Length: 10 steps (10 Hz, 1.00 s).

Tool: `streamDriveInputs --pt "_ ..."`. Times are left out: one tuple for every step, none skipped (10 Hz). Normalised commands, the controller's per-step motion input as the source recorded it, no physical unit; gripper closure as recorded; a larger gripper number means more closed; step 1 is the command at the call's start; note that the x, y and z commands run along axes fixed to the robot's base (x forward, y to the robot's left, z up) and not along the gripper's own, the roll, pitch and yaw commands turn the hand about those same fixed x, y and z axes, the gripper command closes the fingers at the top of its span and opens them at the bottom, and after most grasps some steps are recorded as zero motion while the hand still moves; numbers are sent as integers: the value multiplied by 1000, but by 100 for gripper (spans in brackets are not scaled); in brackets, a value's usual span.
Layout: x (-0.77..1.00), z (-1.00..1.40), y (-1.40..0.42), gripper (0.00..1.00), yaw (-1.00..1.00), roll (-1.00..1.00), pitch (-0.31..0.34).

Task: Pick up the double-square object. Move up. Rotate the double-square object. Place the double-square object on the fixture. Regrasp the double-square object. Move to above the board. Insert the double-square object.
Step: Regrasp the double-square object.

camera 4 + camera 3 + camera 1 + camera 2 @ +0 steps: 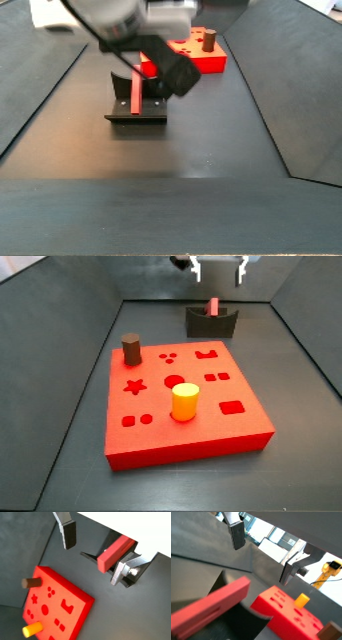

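Note:
The double-square object (214, 306) is a thin red piece standing on edge in the notch of the dark fixture (211, 324) at the far end of the floor. My gripper (218, 268) hangs open above it, apart from it. In both wrist views the silver fingers (68, 534) (236, 534) stand wide apart with nothing between them, and the double-square object (115, 553) lies below, close to one finger. The red board (181, 401) with shaped cutouts lies in the middle of the floor. In a side view the gripper (150, 76) partly hides the double-square object (138, 92) on the fixture (138, 116).
A brown cylinder (131, 349) stands in the board's far left corner and a yellow cylinder (183, 402) stands near its middle. Sloping dark walls enclose the floor on all sides. The fixture sits just beyond the board's far edge.

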Motion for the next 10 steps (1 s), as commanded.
streamDriveInputs --pt "-32 780 16 0 -23 23 65" --pt "-28 656 17 0 -27 29 69" --pt "-26 400 16 0 -36 32 70" --pt "-22 206 17 0 -37 34 69" --pt "-92 308 -745 0 14 1000 54" --pt "-88 299 -734 0 14 1000 53" --pt "-101 220 -573 0 13 1000 41" --pt "-104 100 -419 0 12 1000 32" --pt "-67 47 -192 0 12 1000 29" --pt "-50 44 -101 0 12 1000 29"
